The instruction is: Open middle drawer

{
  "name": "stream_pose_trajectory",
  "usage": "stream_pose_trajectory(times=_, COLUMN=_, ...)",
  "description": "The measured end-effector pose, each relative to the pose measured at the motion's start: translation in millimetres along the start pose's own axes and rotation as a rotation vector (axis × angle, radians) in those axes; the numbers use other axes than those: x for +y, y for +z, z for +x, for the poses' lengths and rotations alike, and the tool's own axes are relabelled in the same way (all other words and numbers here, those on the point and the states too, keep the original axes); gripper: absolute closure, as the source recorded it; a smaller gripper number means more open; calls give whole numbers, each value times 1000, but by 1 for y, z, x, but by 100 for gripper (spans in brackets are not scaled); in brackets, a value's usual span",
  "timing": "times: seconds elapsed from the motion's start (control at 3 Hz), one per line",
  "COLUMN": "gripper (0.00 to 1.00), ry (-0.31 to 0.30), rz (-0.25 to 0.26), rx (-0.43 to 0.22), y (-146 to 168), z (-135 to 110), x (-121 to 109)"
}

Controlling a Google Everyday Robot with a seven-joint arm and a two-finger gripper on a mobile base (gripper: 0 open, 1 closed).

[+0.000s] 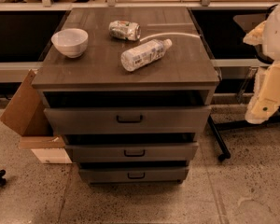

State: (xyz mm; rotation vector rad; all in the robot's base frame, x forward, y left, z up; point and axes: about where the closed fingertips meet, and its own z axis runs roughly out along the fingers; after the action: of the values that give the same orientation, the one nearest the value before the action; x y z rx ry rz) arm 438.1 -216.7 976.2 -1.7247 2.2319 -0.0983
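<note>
The cabinet [126, 71] of dark grey-brown wood grain has three drawer fronts. The middle drawer [93, 152] has a low, wide front and a small black bar handle [134, 152]. It sits between the taller top drawer [84, 120] and the shortest bottom drawer [102, 175]. A dark gap shows above each front. My gripper [260, 112] hangs at the right edge of the camera view, to the right of the cabinet and higher than the top drawer. It is well away from the handles and touches nothing.
On the cabinet top lie a white bowl [70, 42], a crushed can [124, 30] and a plastic bottle [144, 54] on its side. A cardboard box [25, 104] leans at the left. A black stand leg with a caster [219, 143] sits on the floor at the right.
</note>
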Motion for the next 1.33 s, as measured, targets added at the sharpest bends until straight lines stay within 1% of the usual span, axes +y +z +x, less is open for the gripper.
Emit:
stream_pose_trajectory(times=0.33, gripper=0, ry=-2, rz=5, rx=-4, y=-1, z=-1, x=0)
stream_pose_trajectory(times=0.67, gripper=0, ry=-35, rz=-19, rx=-47, y=21, z=-4, x=10)
stream_pose_trajectory(times=1.0, gripper=0, ry=-78, rz=-75, rx=-107, y=54, z=-10, x=30)
stream_pose_trajectory(times=1.33, gripper=0, ry=-78, rz=-75, rx=-107, y=54, z=-10, x=30)
